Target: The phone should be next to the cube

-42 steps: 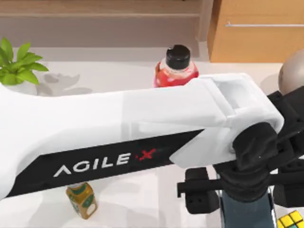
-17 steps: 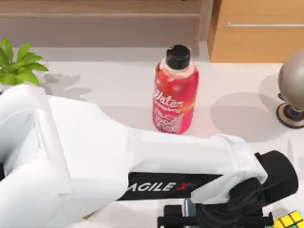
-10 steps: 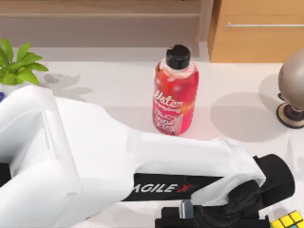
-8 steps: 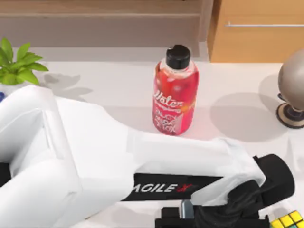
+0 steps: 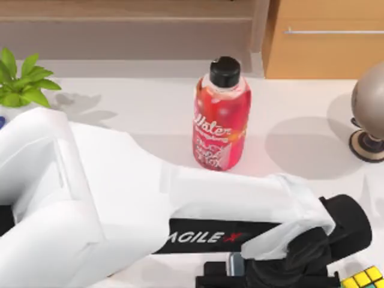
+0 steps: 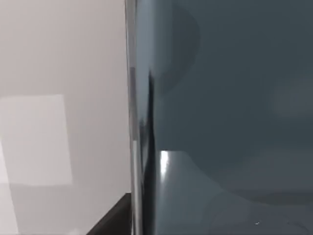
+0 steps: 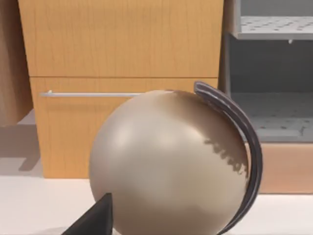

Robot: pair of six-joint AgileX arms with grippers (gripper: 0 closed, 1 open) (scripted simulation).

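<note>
Presently the left gripper (image 5: 264, 279) is seen low at the near edge of the table (image 5: 300, 114), toward its right corner, under the white AgileX forearm; how far its fingers are parted cannot be told, nor whether anything is held. A pale sliver of the phone (image 5: 235, 264) is visible beside the wrist in the top view, and the cube (image 5: 363, 279) lies at the near right corner, near it but with a gap between. The step in hand is judged to be setting the phone down beside the cube. It would be done well if the slab were kept flat and its edge were brought alongside the cube without pushing it. The left wrist view supplies what the overhead lacks: the phone's dark face (image 6: 225, 112) and silvery edge lie close under the camera, against the pale tabletop. The right wrist view shows a globe (image 7: 171, 161) before a wooden cabinet (image 7: 122, 44), so the right arm is taken as parked at the right edge. A red bottle (image 5: 219, 117) stands well apart, toward the far edge.
</note>
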